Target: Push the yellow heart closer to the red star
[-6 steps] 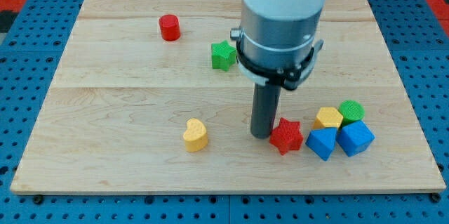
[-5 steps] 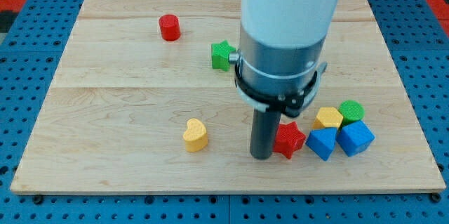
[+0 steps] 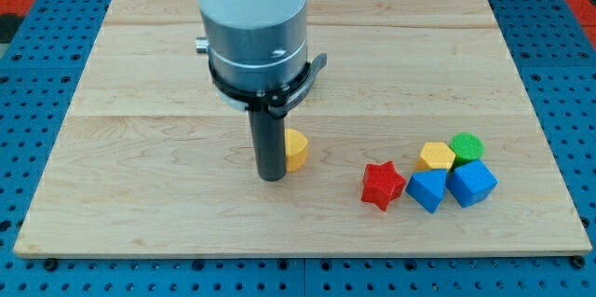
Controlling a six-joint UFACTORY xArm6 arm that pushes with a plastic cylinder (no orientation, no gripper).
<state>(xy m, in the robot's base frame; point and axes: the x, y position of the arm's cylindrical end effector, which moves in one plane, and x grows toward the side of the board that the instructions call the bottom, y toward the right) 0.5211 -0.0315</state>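
Pushing rightward, my tip touches the yellow heart on its left; no jaws exist, nothing is held; aim too far back for the red star.

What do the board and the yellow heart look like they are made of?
Board: pale wood, matte, judging by grain lines and plank seams. Yellow heart: probably plastic, uniform matte colour, partly hidden by my tip, which sits at the heart's left in the view.

My tip stands upright on the board, left of centre.
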